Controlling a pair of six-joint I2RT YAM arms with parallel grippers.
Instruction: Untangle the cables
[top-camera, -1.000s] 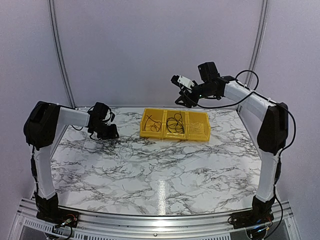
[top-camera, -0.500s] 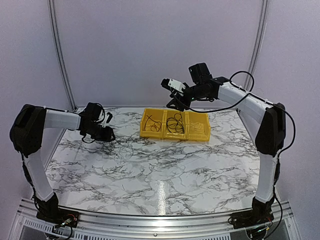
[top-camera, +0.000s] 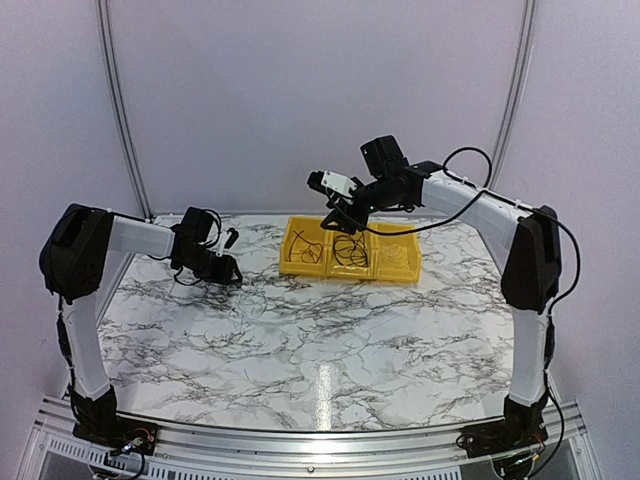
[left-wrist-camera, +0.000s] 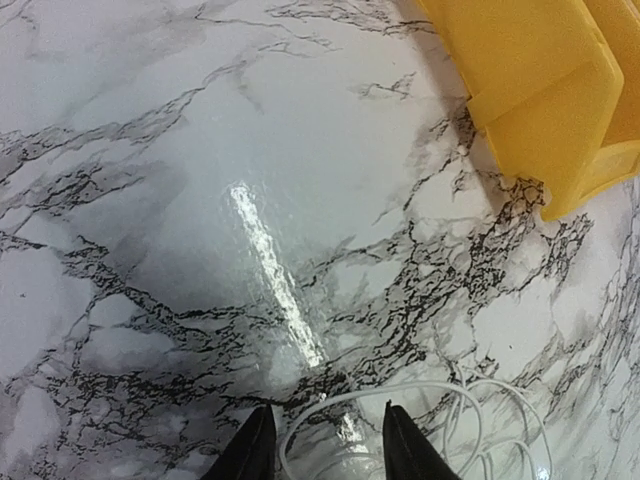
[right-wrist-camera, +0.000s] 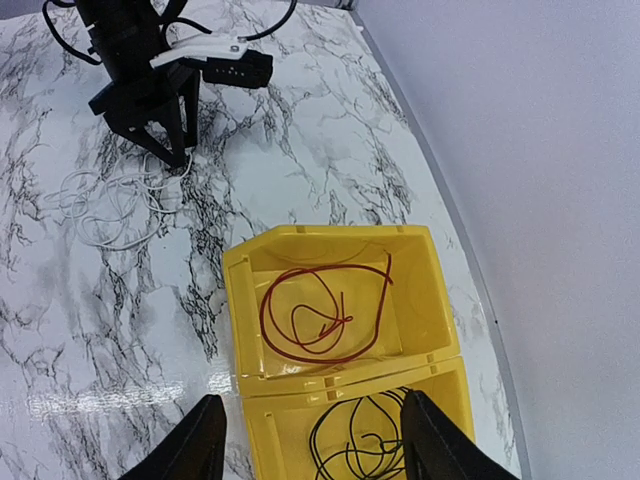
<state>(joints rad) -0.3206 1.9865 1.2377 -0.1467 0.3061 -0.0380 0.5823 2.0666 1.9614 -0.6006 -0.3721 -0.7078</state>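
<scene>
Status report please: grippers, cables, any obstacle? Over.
Left gripper open, low over white cable tangle on table. Right gripper open above yellow bins holding red cable, black cable. No obstacle seen.

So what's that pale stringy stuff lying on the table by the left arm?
It is a white cable, very thin and floppy, lying flat in a loose tangle of overlapping loops on the marble-patterned table. It sits to one side of the yellow bin, apart from it and outside its compartments. The left tool stands over one edge of the tangle, fingers apart, with one loop running between them. I cannot tell whether they touch the cable. No plugs or ends show clearly.
</scene>
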